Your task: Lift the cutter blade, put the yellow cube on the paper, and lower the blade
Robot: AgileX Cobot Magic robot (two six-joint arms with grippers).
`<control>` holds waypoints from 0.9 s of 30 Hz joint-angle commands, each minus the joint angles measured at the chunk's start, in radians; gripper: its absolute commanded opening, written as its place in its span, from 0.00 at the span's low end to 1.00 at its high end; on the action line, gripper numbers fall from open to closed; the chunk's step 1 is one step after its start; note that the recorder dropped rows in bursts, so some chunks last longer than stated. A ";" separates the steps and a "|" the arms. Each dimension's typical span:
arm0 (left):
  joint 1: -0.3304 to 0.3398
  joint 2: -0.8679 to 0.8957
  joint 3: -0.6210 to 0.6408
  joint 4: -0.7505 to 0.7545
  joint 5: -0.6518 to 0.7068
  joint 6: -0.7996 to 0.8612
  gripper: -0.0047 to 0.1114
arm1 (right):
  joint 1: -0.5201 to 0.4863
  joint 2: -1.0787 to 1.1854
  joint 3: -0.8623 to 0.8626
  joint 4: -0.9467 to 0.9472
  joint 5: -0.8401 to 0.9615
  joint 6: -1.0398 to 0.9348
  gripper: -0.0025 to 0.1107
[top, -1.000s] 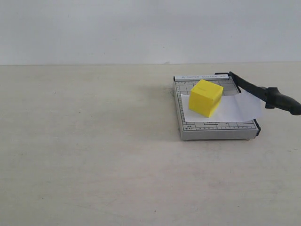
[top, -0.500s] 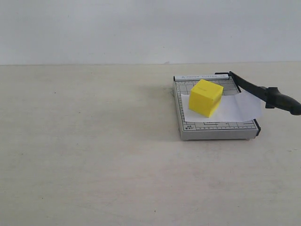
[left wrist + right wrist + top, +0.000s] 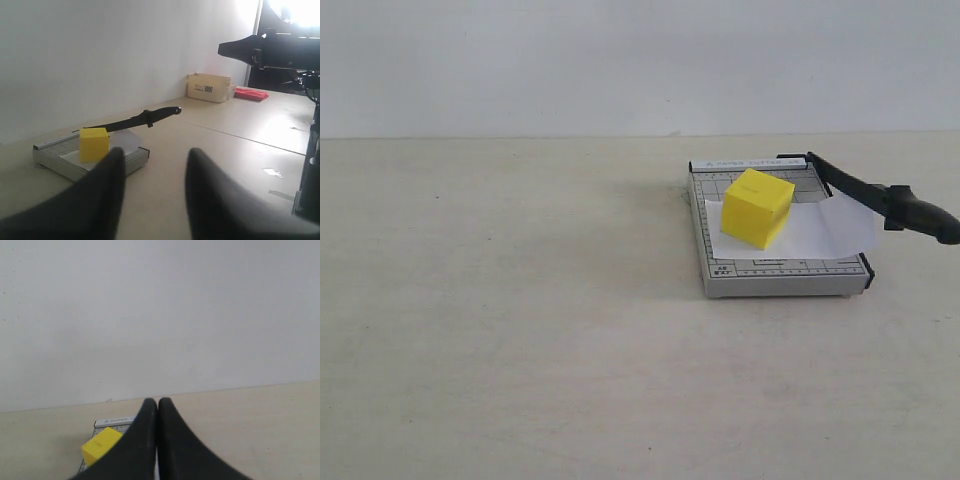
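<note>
The yellow cube (image 3: 757,207) rests on the white paper (image 3: 815,232), which lies across the small grey trimmer (image 3: 780,275). The black cutter blade (image 3: 880,197) slants up from its far hinge, its thick handle held above the paper's curled right end. No arm shows in the exterior view. In the left wrist view my left gripper (image 3: 155,159) is open and empty, well back from the trimmer (image 3: 50,156), cube (image 3: 94,144) and blade (image 3: 135,120). My right gripper (image 3: 158,404) is shut on nothing, with the cube (image 3: 100,446) partly hidden behind its fingers.
The trimmer sits on a wide pale table (image 3: 520,320) before a white wall. In the left wrist view a cream box (image 3: 209,87) and a red object (image 3: 251,93) lie far off, beside dark equipment (image 3: 280,50).
</note>
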 commanded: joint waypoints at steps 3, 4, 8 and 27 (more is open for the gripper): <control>0.004 -0.004 0.003 0.008 -0.005 0.010 0.08 | 0.002 -0.002 0.002 -0.004 -0.008 -0.002 0.02; 0.008 -0.004 0.003 0.008 -0.005 0.010 0.08 | 0.002 -0.002 0.002 -0.004 -0.008 -0.002 0.02; 0.071 -0.004 0.003 0.005 0.038 0.010 0.08 | 0.002 -0.002 0.002 -0.004 -0.010 -0.002 0.02; 0.391 -0.004 0.003 0.005 0.046 0.010 0.08 | 0.002 -0.002 0.002 -0.004 -0.012 -0.002 0.02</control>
